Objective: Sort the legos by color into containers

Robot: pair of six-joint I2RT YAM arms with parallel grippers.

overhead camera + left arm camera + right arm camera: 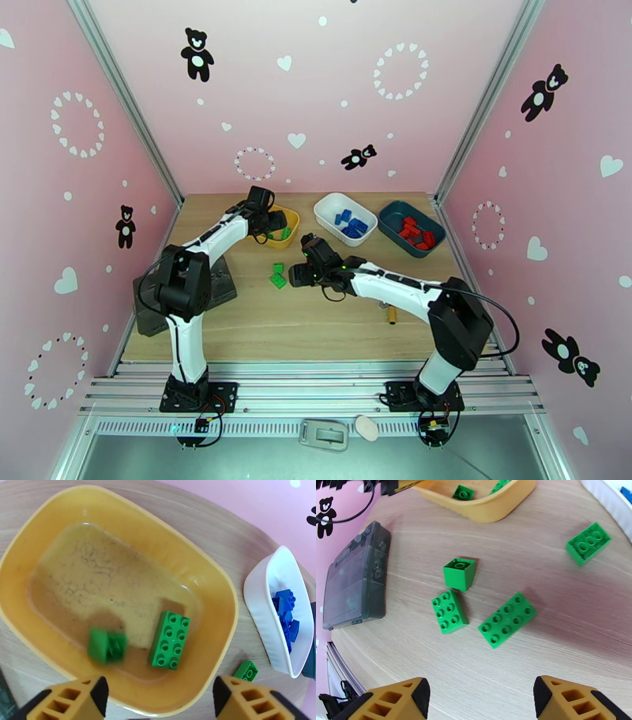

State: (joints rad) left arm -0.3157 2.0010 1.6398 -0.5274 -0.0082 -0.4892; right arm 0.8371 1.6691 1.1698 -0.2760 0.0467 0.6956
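left wrist: yellow bin point(213, 578), two green legos point(170, 640)

The left arm point(207, 245) rises from its base to a bent elbow, and its white forearm extends forward and to the right. The left gripper point(160, 693) points down, its two orange fingers point(79, 699) spread wide apart. The right arm point(395, 288) extends forward and left from its elbow. The right gripper point(482, 695) tilts downward toward the tabletop, its fingers point(568, 701) also wide apart.
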